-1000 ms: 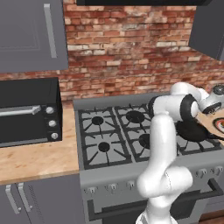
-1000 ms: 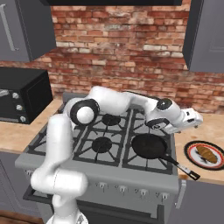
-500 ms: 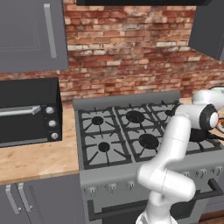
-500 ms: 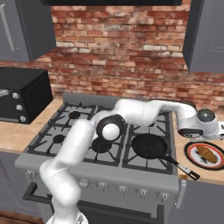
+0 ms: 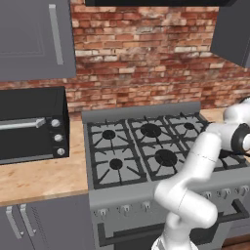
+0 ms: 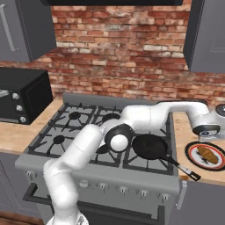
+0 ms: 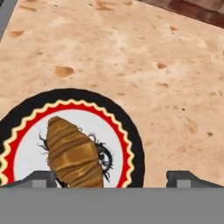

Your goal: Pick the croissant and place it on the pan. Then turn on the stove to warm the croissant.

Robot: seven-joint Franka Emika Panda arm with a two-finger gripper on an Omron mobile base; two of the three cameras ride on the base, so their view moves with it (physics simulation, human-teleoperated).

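The gripper [image 7: 111, 177] is hovering with its jaws apart over the croissant [image 7: 72, 153], which is sitting on the red-rimmed plate [image 6: 192, 154] on the wooden surface [image 6: 182, 129], just right of the pan [image 6: 149, 146] on the stove [image 6: 66, 151].

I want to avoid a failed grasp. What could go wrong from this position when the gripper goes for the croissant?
1. In the hand view the croissant lies left of the midpoint of the gripper, near one finger, so closing might only clip or push it.
2. It rests on a smooth plate, where it could slide.
3. The pan handle points toward the plate, so a low carry may hit it.
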